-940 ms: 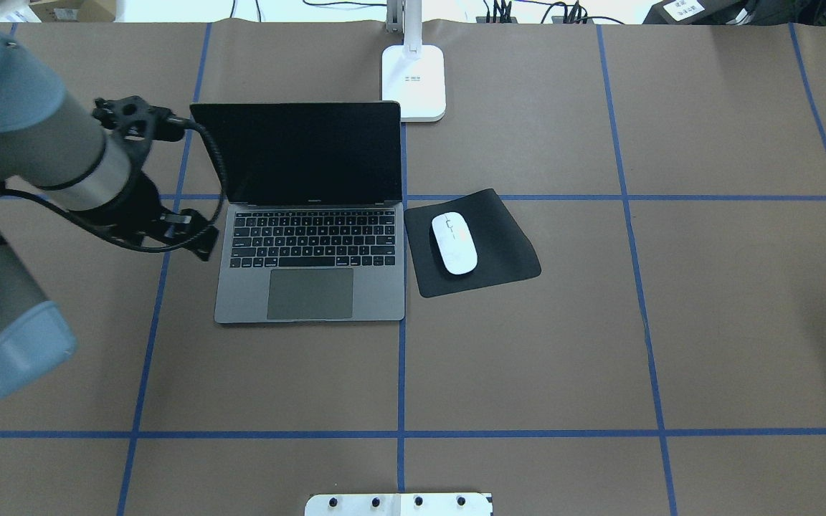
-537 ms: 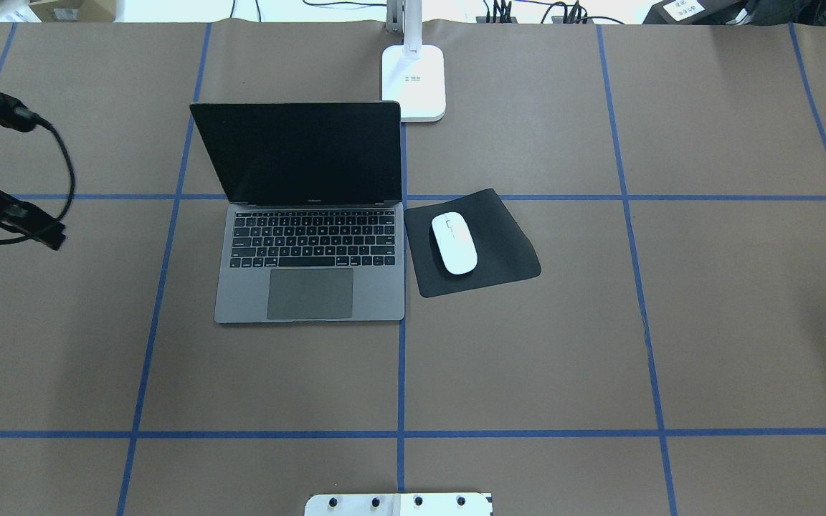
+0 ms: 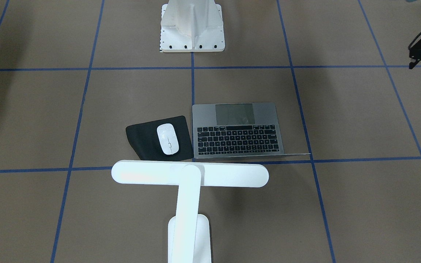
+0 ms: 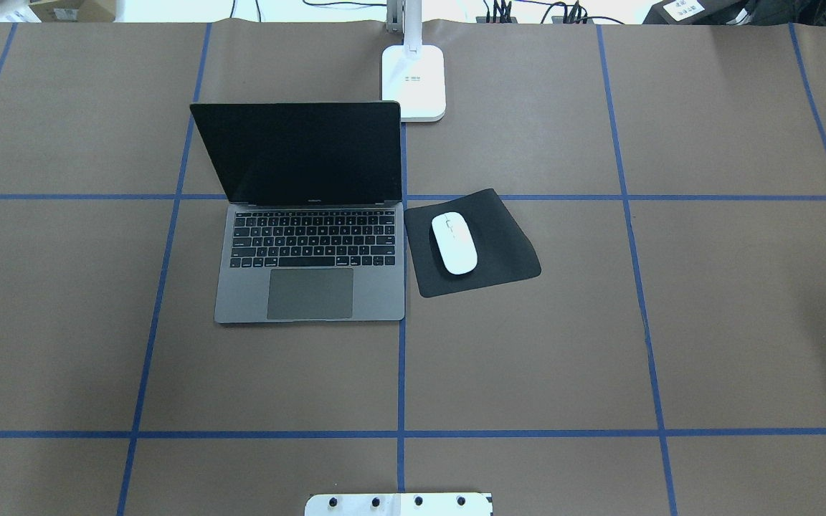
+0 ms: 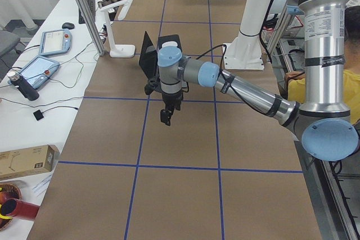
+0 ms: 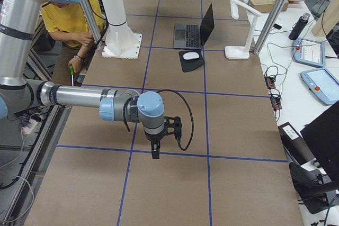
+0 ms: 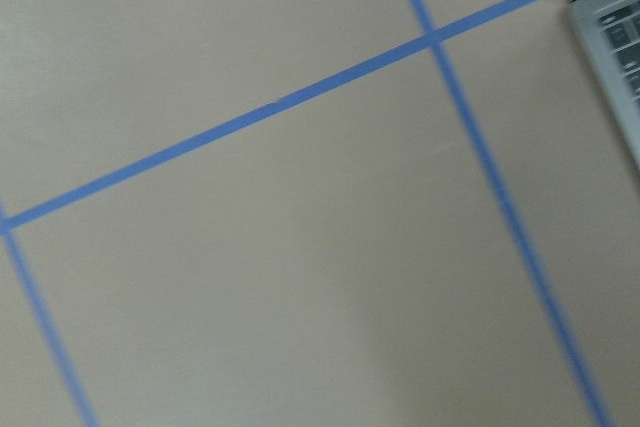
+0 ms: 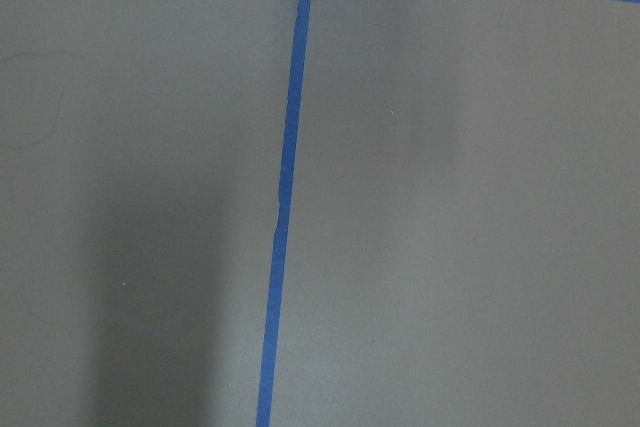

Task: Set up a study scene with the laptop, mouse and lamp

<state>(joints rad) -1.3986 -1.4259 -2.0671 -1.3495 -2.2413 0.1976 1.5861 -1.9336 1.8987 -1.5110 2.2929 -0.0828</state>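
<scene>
We've got the laptop (image 4: 310, 251) open, mouse (image 4: 454, 244) on its pad (image 4: 506, 251) beside it, lamp (image 3: 189, 174) beyond; left hand (image 5: 167, 113) and right hand (image 6: 155, 152) hover wide, both open and empty.

The laptop (image 4: 310, 258) lid stands left of the mouse (image 4: 454, 243), the lamp (image 3: 189, 174) behind; other sides open

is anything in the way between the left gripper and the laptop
Nothing visible does. The left gripper hangs out to the robot's left of the laptop, apart from it, and only bare table lies between them.
</scene>
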